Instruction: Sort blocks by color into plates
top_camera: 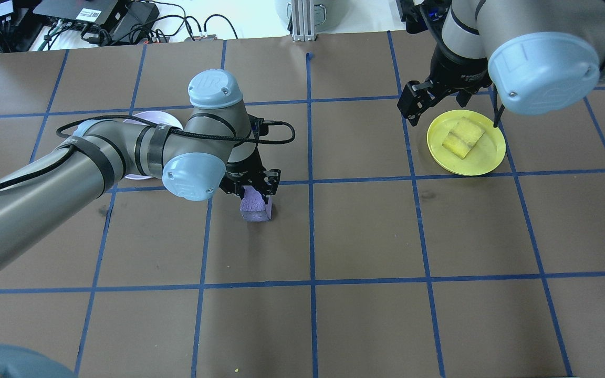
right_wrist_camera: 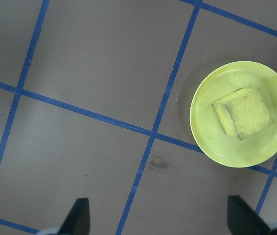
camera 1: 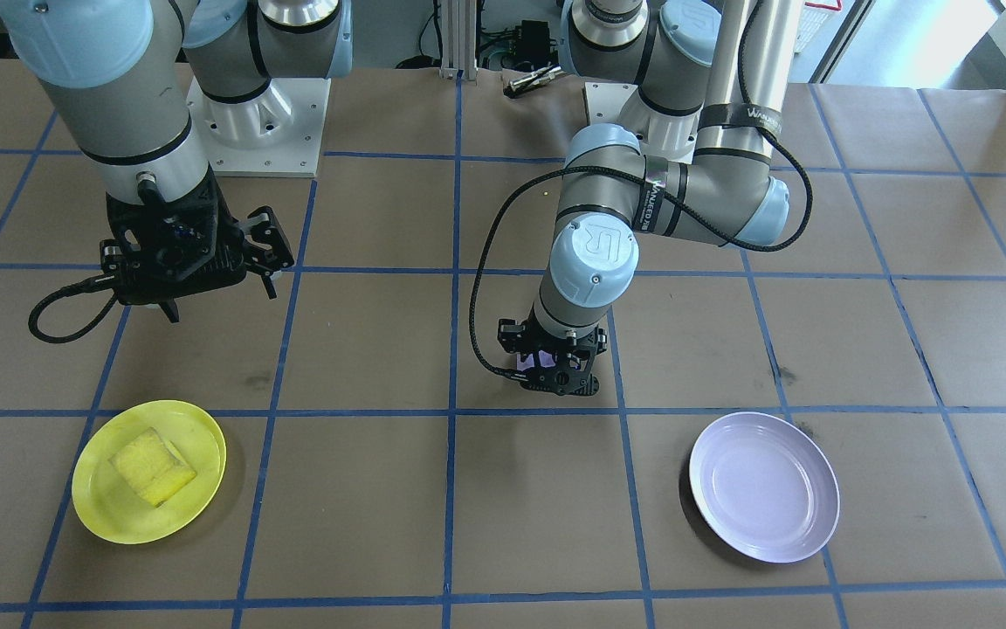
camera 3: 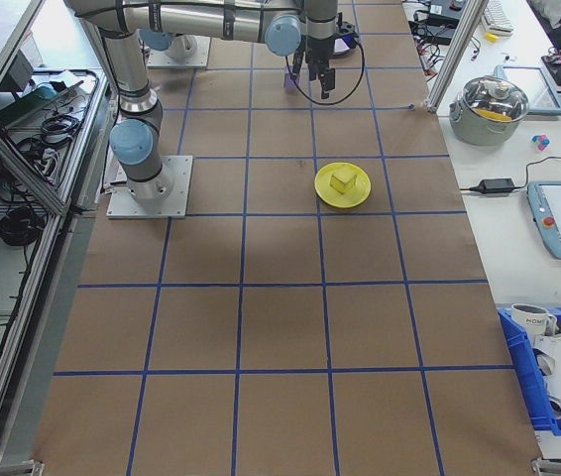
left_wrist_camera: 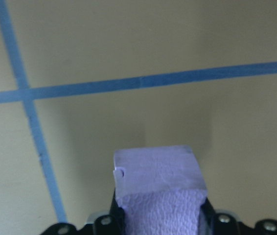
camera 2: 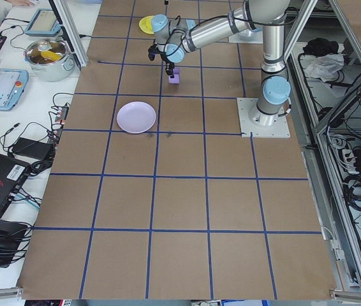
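Note:
My left gripper (top_camera: 252, 190) is shut on the light purple block (top_camera: 254, 205), low over the brown table near its middle. In the left wrist view the purple block (left_wrist_camera: 157, 185) sits squeezed between both fingers. The lavender plate (camera 1: 765, 487) lies apart from it and holds nothing; from overhead the lavender plate (top_camera: 149, 117) is half hidden behind the left arm. The yellow block (top_camera: 462, 137) rests in the yellow plate (top_camera: 491, 158). My right gripper (top_camera: 452, 113) hangs open and empty above that plate's rim. The right wrist view shows the yellow block (right_wrist_camera: 241, 119) in the yellow plate (right_wrist_camera: 209, 142).
Blue tape lines grid the table. The two arm bases (camera 1: 258, 122) stand at the robot's edge. Beside the table are a metal pot (camera 2: 48, 56), tablets and cables on one bench, and a blue bin (camera 3: 558, 369) on the same one.

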### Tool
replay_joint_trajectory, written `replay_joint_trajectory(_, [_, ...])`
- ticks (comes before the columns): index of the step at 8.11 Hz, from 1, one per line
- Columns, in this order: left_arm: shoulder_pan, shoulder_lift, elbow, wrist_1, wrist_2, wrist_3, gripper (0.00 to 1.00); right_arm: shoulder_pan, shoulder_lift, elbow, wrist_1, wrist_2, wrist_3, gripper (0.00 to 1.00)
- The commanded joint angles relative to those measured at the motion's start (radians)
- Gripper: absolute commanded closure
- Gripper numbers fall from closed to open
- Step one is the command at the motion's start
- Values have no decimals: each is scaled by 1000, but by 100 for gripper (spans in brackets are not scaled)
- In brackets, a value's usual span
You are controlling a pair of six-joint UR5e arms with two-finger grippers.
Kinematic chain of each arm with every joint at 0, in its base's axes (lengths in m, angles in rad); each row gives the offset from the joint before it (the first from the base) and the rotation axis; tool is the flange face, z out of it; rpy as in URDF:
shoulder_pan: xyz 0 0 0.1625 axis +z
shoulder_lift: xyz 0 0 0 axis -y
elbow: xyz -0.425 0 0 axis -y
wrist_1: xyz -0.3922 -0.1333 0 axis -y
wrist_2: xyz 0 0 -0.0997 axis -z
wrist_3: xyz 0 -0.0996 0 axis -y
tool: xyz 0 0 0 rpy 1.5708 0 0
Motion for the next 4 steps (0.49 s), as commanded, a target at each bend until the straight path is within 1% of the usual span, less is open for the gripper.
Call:
replay_joint_trajectory(1, [170,42,152,-248,57,122,87,0,3,8,-1,0,3,0])
replay_joint_trajectory(2, [216,28,216,-293,60,176,87,0,2,10,2,0,0,0])
replay_joint_trajectory(4, [247,-25,306,-304,63,262,87,0,0,23,2,0,0,0])
